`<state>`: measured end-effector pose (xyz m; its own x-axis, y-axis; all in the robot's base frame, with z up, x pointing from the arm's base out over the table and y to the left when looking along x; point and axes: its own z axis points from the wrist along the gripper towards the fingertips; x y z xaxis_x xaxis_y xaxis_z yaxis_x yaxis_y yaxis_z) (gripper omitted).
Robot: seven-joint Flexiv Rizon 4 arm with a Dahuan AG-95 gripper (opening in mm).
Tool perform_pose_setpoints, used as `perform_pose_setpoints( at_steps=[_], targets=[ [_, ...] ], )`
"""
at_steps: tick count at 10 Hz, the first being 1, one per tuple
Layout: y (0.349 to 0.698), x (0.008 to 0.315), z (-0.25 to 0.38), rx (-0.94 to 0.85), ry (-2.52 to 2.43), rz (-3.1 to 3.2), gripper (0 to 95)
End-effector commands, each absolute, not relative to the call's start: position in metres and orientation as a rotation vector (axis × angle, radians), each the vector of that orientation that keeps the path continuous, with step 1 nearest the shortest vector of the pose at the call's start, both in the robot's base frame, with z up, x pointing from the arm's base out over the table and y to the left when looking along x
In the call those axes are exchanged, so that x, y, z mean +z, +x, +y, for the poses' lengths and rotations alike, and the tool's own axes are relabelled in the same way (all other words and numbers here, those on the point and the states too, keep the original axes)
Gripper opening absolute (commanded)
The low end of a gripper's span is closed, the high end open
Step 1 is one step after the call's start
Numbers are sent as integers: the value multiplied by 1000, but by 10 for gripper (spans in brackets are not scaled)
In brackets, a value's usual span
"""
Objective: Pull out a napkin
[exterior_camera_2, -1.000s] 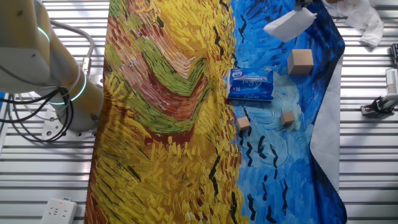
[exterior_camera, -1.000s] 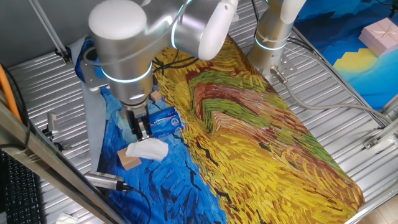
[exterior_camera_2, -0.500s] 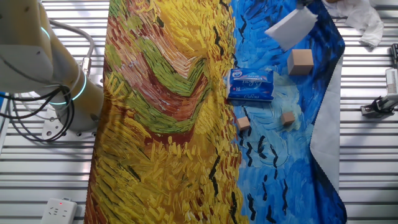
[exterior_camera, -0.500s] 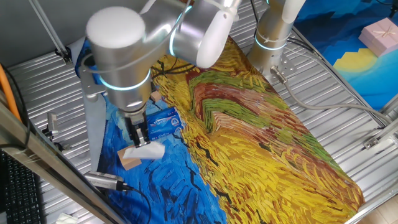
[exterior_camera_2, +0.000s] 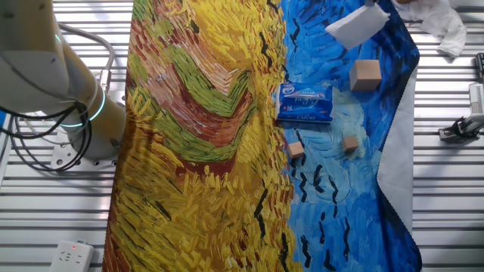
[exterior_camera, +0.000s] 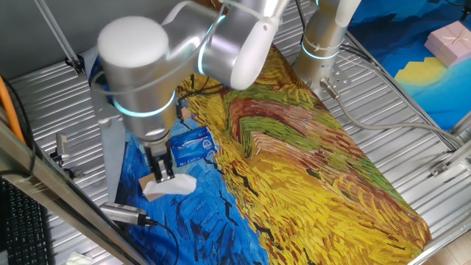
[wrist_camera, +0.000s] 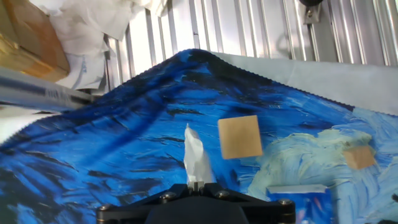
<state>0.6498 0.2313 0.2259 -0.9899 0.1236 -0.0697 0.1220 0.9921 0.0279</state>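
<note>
A white napkin [exterior_camera: 171, 185] hangs pinched in the gripper [exterior_camera: 163, 174], clear of its blue tissue pack [exterior_camera_2: 305, 103] and held over the blue end of the painted cloth [exterior_camera: 309, 162], apparently so the sheet comes fully free. The fingertips show above the tissue; the largest wooden cube [wrist_camera: 240, 137] below is partly covered in one fixed view.

A plain white napkin [exterior_camera: 171, 185]; a blue tissue pack [exterior_camera_2: 305, 103] with white print; tan wooden cubes [exterior_camera_2: 365, 75]; a painted cloth [exterior_camera: 309, 154], swirling blue on one side, yellow, green and rust elsewhere.
</note>
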Motion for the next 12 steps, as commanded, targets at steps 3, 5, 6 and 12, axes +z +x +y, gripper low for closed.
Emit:
perform_pose_setpoints(
  at_steps=[3,5,6,12],
  targets=[
    [662,231,250,27,236,3067,0],
    [662,231,250,33,237,3067,0],
    [662,231,250,33,237,3068,0],
    [661,226,249,24,269,3063,0]
  ],
)
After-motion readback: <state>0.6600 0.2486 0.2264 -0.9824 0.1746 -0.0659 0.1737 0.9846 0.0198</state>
